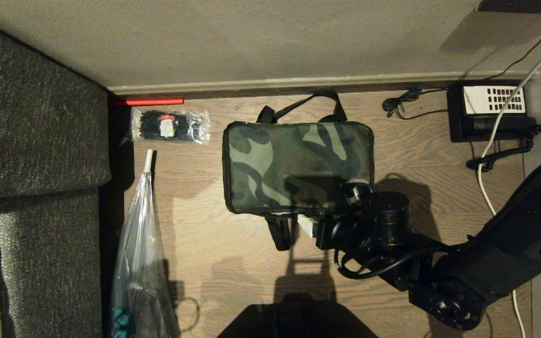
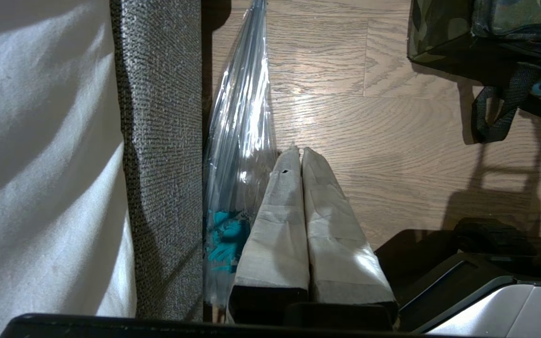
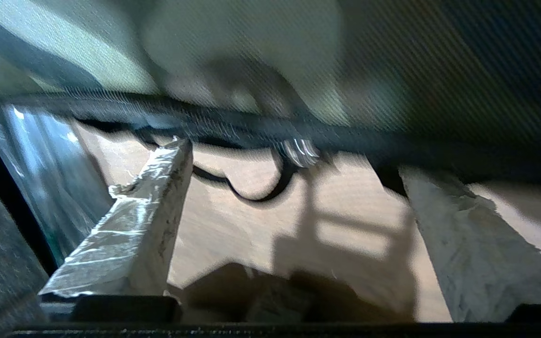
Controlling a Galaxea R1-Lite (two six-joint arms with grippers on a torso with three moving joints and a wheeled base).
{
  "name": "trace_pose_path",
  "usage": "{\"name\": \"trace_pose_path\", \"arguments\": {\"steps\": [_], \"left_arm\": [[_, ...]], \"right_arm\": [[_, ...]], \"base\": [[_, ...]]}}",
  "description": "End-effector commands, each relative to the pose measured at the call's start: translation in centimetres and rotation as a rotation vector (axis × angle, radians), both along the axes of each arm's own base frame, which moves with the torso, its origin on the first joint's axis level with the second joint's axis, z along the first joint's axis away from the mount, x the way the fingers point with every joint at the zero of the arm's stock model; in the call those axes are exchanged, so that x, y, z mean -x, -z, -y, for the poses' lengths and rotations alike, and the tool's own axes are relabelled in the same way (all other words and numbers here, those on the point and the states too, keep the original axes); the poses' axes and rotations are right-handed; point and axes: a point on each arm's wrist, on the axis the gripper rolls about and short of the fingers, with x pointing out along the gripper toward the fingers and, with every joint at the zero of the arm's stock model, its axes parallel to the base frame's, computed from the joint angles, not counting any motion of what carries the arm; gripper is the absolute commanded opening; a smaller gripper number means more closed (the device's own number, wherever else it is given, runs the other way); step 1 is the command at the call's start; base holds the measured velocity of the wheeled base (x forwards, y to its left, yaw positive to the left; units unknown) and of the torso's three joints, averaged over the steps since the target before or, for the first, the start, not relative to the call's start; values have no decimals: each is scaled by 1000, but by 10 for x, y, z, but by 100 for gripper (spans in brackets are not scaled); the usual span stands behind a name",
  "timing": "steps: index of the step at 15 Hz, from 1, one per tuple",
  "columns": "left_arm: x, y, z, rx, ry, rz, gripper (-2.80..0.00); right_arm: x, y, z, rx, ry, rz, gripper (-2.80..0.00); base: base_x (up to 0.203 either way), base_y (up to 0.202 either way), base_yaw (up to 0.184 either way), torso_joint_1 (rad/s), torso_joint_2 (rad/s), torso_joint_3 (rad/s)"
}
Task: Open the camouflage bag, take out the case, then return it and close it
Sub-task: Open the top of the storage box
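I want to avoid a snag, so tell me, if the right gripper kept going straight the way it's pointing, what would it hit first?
Probably the camouflage bag. The right gripper, fingers apart, faces the bag's near edge, where the zipper pull hangs between the fingers. Blur makes depth unclear, but nothing else appears in between.

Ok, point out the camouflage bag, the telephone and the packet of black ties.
camouflage bag [image 1: 294,164]: head view, middle of its camouflage top.
telephone [image 1: 489,123]: head view, black handset below the white keypad panel.
packet of black ties [image 1: 158,126]: head view, black bundle inside the clear wrap.
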Motion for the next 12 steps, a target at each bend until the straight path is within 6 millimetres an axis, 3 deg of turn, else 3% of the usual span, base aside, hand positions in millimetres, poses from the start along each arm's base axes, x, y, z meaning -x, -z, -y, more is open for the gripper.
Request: {"name": "trace_pose_path", "arguments": {"steps": [1, 12], "left_arm": [[0, 1, 0, 0, 0, -3, -280], [0, 1, 0, 0, 0, -3, -280]], "right_arm": [[-4, 8, -2, 2, -4, -8, 0], [-8, 15, -4, -53, -72, 57, 0]], "base": [[0, 0, 0, 0, 0, 0], [0, 0, 0, 0, 0, 0]]}}
